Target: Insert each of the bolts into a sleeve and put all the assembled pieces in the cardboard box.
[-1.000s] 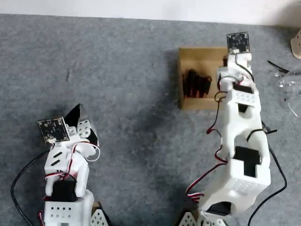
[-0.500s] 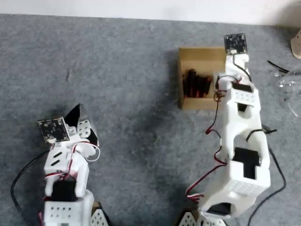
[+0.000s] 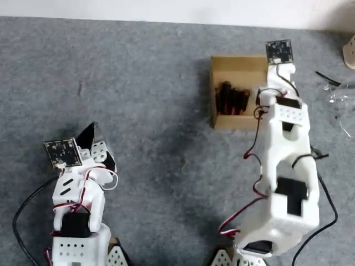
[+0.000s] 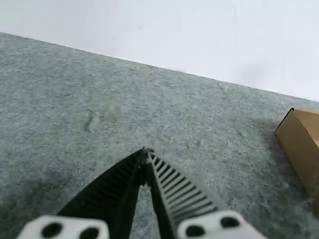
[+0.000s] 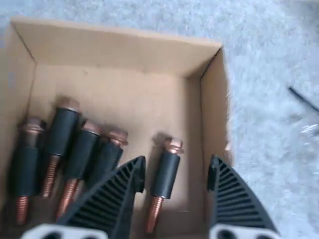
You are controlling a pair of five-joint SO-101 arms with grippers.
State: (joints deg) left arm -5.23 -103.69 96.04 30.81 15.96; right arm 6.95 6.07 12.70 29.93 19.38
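Very little has been moved since a second ago: the right arm [image 3: 283, 160] has been shifted only a tiny bit above the cardboard box [image 3: 238, 67], and the left arm [image 3: 77, 205] has been kept still. Five bolts are seen lying flat on the floor of the box, and each one has been pushed into a black sleeve, with a copper head left showing at one end and copper thread at the other. Four pieces [image 5: 75, 149] are packed side by side along one wall. The fifth piece [image 5: 164, 174] is set a little apart from them, closer to the wall across from it. The right gripper [image 5: 175, 167] is held over this fifth piece with its fingers about half open, one finger on each side and a small gap left on both sides. The box is placed near the far edge of the table [image 3: 150, 83], to the right of the middle. The left gripper [image 4: 145, 152] is kept well above the grey table on the left side, well apart from the box, with its fingers pressed together and nothing between them. Some clear plastic bits and a thin black wire [image 3: 333, 83] are seen by the right edge.
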